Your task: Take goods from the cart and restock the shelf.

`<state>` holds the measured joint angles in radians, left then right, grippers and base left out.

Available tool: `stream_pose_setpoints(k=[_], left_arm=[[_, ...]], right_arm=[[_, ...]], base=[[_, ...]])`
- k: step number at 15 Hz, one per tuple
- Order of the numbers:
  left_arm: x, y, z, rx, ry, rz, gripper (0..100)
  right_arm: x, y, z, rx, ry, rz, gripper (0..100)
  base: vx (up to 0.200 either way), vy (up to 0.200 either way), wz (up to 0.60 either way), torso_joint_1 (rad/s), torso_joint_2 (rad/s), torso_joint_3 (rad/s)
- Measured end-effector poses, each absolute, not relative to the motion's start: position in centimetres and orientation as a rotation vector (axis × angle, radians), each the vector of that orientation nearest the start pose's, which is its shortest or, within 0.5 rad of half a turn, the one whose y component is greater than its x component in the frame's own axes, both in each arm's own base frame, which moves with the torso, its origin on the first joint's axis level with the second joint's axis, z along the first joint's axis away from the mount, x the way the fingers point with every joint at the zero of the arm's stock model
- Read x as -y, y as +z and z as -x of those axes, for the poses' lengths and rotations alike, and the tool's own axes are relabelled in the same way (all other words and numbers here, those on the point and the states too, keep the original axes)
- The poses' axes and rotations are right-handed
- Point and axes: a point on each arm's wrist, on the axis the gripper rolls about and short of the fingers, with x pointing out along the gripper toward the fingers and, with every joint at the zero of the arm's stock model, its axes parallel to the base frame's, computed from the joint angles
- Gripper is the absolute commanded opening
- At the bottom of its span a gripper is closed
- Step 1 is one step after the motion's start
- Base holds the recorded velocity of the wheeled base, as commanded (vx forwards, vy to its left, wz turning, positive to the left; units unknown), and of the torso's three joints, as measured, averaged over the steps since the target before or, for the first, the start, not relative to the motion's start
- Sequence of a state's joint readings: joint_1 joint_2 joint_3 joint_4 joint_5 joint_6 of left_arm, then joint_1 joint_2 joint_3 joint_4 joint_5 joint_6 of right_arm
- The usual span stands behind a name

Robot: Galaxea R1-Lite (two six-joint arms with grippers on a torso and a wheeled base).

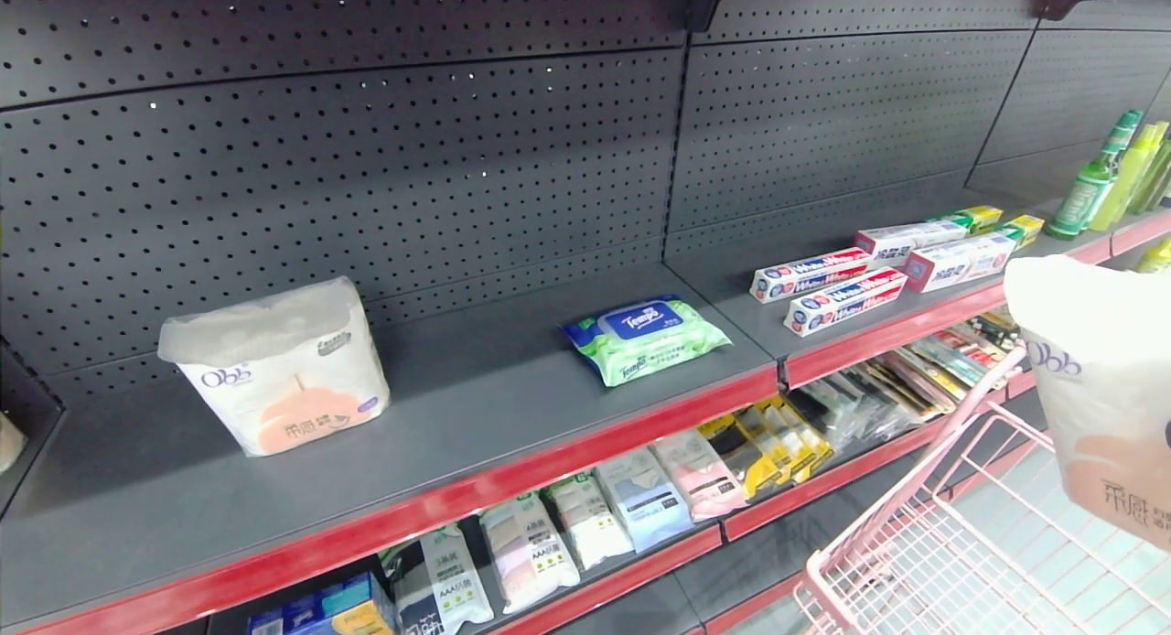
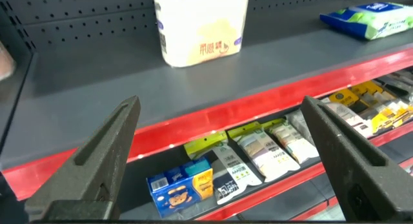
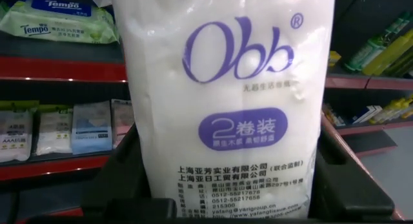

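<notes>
Item one: white soft-plastic pack of toilet rolls with purple lettering and a peach motif (image 3: 226, 101). I have it clamped upright in the right gripper (image 3: 224, 182), with a dark finger (image 3: 132, 166) pressed against each side of the pack's lower part. From the head view this held pack sits at the far right, above the pink wire cart (image 1: 924, 543) and out in front of the shelf. Item two: a matching white toilet-roll pack (image 1: 279, 365), standing upright on the left part of the grey metal shelf with the red front edge (image 1: 512, 406), close to the perforated back panel. Item three: a flat green and blue pack of wet wipes (image 1: 645, 338), lying on the same board, well apart to the right of the standing pack. Item four: long red, white and blue toothpaste boxes (image 1: 828, 287), lying in rows on the next shelf section to the right. Item five: green bottles (image 1: 1098, 173), upright at the far right. Item six: assorted flat packets (image 1: 585, 525), ranged along the lower tier. The left gripper (image 2: 221, 111) hangs in front of the shelf's red edge, below the standing pack, jaws spread wide and holding nothing.
</notes>
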<state>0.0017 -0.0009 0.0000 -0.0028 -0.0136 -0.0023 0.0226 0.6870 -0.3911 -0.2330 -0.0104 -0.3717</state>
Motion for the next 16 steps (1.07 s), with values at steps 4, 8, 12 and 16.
stream_pose_setpoints(k=[4,8,12,16], left_arm=[[0.03,7.57,2.29,0.004,-0.013,0.003,100],[0.03,7.57,2.29,0.004,-0.013,0.003,100],[0.04,7.57,2.29,0.004,-0.012,0.003,100],[0.03,7.57,2.29,0.003,-0.013,0.003,100]], right_arm=[[-0.11,20.49,-6.06,-0.065,0.025,0.384,0],[-0.03,20.57,-6.11,-0.064,0.01,0.408,0],[0.04,20.59,-6.12,-0.064,0.001,0.423,0],[0.04,20.59,-6.12,-0.063,0.002,0.433,0]], base=[[0.0,0.0,0.0,0.155,-0.31,-0.157],[0.0,0.0,0.0,0.023,-0.05,-0.029],[0.0,0.0,0.0,0.0,0.0,0.0],[0.0,0.0,0.0,0.0,0.0,0.0]])
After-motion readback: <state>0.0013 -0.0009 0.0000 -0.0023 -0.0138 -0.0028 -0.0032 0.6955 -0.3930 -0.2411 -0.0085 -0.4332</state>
